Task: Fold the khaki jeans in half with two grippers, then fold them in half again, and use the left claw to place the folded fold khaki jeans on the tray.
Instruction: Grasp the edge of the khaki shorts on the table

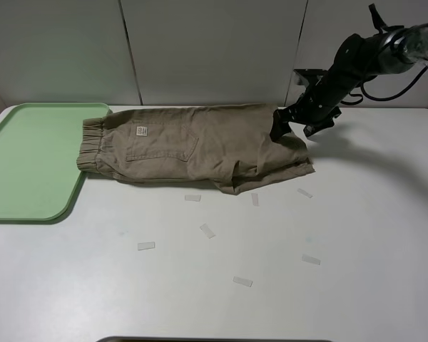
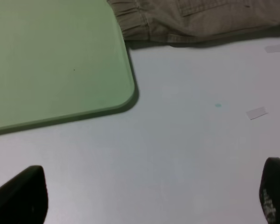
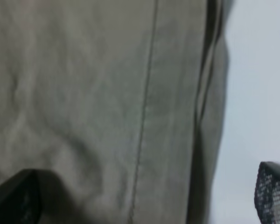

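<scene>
Plainly, the khaki jeans lie flat on the table, waistband at the tray rim; the right gripper hangs spread wide over the leg hems, and the left gripper, equally spread and empty, hangs over bare table. A pinch could catch only the top layer, peeling the hems apart. The white label is too small to read.

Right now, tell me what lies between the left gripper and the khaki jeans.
In the left wrist view, only bare table separates the left gripper from the khaki jeans; the tray corner sits beside that stretch.
</scene>
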`<action>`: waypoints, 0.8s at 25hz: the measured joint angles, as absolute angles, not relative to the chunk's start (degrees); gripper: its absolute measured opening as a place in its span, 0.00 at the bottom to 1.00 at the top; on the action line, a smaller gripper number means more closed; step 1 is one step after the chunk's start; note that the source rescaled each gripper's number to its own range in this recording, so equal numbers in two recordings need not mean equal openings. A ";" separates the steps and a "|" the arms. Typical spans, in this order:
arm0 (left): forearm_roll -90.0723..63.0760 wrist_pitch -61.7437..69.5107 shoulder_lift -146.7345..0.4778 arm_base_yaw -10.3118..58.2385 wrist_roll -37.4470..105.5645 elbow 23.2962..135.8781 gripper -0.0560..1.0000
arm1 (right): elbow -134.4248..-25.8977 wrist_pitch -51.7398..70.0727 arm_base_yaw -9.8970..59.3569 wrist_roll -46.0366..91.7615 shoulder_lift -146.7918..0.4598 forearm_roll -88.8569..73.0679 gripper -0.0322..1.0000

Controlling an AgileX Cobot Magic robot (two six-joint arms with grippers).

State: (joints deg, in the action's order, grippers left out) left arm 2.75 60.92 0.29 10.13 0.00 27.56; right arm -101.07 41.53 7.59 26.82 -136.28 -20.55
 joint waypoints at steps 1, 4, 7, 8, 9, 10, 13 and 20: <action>2.75 60.92 0.29 10.13 0.00 27.56 0.89 | -101.16 41.48 7.59 26.76 -136.56 -20.99 1.00; 2.75 60.92 0.29 10.13 0.00 27.56 0.89 | -101.29 41.64 7.59 26.79 -136.91 -22.43 1.00; 2.75 60.92 0.29 10.13 0.00 27.56 0.89 | -101.44 42.56 7.59 26.79 -137.00 -23.28 1.00; 2.75 60.92 0.29 10.13 0.00 27.56 0.89 | -101.49 42.83 7.73 26.79 -137.00 -23.41 1.00; 2.75 60.92 0.29 10.13 0.00 27.56 0.89 | -101.48 43.20 7.77 26.79 -137.00 -23.77 1.00; 2.75 60.92 0.29 10.13 0.00 27.56 0.89 | -101.56 43.62 7.92 26.79 -137.00 -24.05 1.00; 2.75 60.92 0.29 10.13 0.00 27.56 0.89 | -101.63 45.14 8.84 26.79 -137.00 -25.29 0.95; 2.75 60.92 0.29 10.13 0.00 27.56 0.89 | -101.63 45.43 10.50 25.05 -137.55 -24.16 0.18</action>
State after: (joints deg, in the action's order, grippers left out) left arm 2.75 60.92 0.29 10.13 0.00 27.56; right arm -101.63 45.43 10.50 25.05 -137.55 -24.16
